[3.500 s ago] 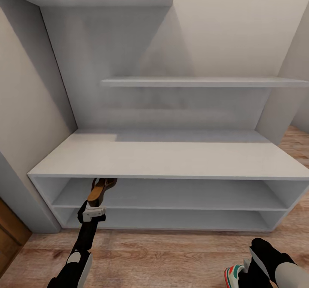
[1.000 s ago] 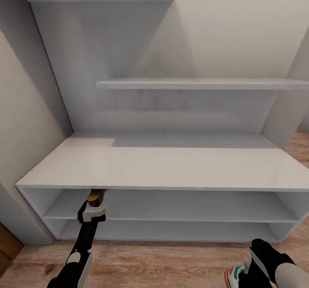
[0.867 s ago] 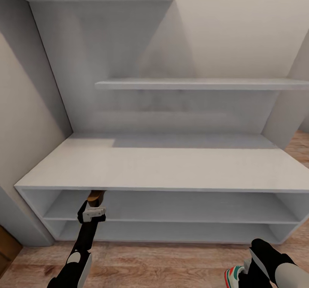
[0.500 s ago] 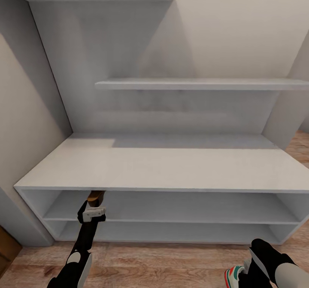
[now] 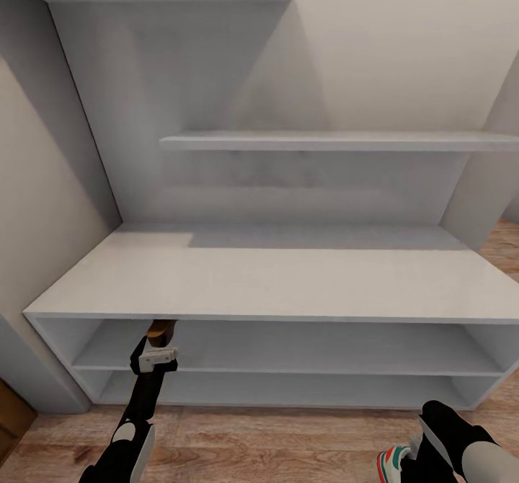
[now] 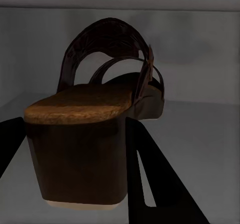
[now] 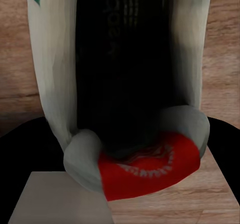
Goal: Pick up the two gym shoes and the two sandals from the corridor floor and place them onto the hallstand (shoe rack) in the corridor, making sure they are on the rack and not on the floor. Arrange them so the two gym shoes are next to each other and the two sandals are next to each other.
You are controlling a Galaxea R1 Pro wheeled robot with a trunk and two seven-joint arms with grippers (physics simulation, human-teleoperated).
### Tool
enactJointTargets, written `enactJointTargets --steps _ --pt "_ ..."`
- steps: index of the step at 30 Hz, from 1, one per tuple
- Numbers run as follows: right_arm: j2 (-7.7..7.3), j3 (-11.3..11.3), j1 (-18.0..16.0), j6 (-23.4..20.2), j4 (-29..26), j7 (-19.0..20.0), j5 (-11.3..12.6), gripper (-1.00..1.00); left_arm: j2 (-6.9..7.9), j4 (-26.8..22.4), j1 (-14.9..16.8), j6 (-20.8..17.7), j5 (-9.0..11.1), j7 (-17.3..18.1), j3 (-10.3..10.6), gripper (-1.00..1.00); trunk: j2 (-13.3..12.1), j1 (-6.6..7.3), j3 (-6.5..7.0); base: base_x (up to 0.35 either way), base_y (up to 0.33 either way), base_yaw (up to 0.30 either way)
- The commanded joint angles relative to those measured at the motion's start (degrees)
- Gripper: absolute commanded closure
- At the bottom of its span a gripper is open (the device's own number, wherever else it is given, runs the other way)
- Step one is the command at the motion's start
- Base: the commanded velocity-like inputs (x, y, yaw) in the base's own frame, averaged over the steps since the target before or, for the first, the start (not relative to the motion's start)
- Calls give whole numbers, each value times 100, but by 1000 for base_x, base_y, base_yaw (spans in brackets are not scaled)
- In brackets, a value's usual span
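Nothing has shifted in the last half second. The hallstand (image 5: 288,281) stands ahead on the corridor floor (image 5: 274,443). The left gripper (image 5: 156,357) clamps a sandal (image 6: 100,129) by the heel inside the upper open shelf; the right gripper (image 5: 418,447) grips a gym shoe (image 5: 393,463) over the planks.

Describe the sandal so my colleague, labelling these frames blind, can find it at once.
Start at the wide pale grey hallstand against the wall and look under the left end of its broad top, at the upper open shelf. There the left gripper holds a brown sandal by its block heel. Its tan insole and dark arched straps set it apart from the white sneaker in the right gripper.
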State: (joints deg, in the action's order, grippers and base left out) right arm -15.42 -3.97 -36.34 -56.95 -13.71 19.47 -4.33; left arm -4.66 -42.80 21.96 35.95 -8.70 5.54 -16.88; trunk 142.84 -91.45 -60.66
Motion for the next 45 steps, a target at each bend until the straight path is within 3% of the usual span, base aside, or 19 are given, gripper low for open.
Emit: enactJointTargets --steps 1,45 --pt "1 2 1 -1 0 4 3 100 0 0 0 0 0 0 0 100 0 0 0 0 0 0" --pt "12 -7 13 -1 9 2 4 100 0 0 1 0 0 4 0 100 0 0 0 0 0 0"
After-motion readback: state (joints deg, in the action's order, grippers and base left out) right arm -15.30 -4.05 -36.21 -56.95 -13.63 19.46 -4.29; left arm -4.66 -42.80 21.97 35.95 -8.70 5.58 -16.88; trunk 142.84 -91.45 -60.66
